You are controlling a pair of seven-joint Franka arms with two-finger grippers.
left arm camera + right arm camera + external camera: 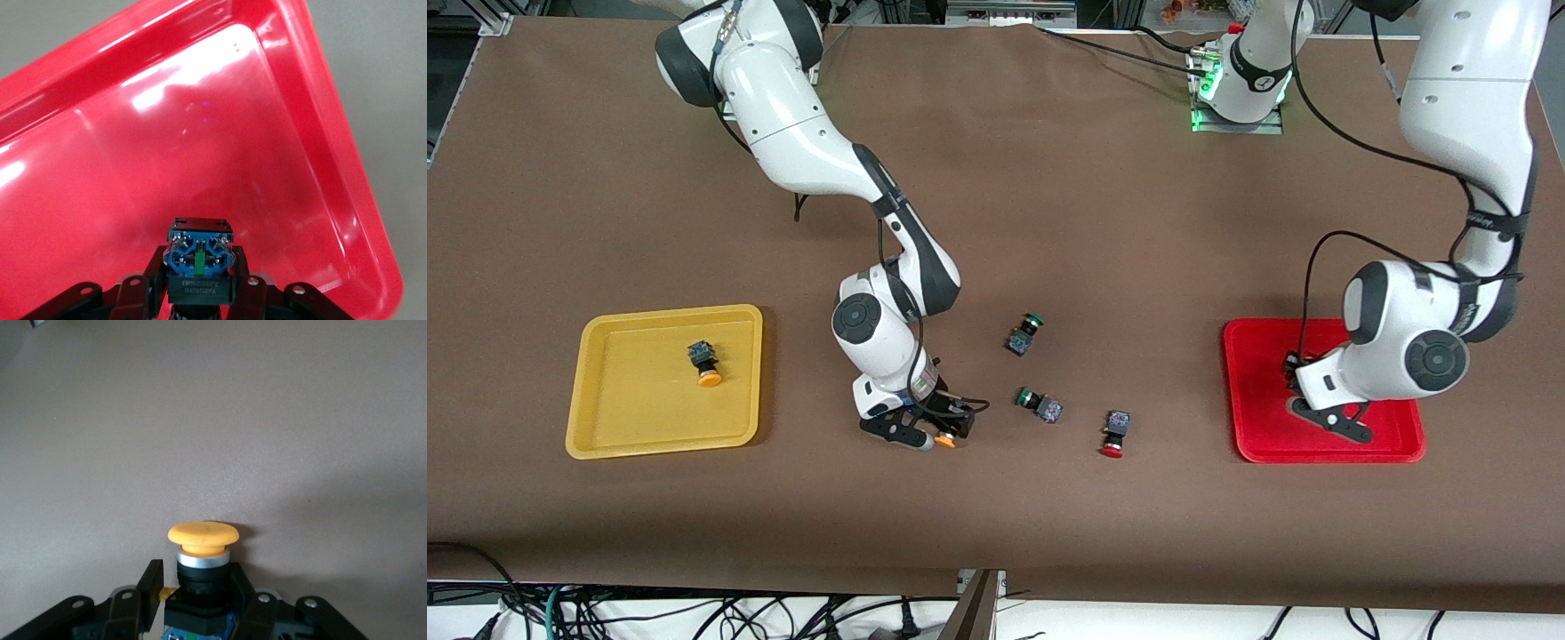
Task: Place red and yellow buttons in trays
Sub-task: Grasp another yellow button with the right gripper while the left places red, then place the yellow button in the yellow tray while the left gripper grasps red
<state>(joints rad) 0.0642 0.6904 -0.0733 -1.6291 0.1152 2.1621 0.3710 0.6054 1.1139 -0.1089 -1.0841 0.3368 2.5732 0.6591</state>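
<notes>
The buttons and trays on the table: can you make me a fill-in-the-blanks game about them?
1. The button lying in the yellow tray has a ____ cap.
2. The left end effector holds a button over the ____ tray.
3. The right end effector grips a button with a ____ cap.
4. On the bare table lie ____ green-capped buttons.

Missing words: yellow; red; yellow; two

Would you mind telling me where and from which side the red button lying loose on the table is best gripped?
Probably by the black body between cap and base, coming straight down from above. The red button lies on its side, red cap toward the front camera and square base away, so the narrow middle is exposed. Fingers should close across that length; the nearest green button lies apart.
</notes>
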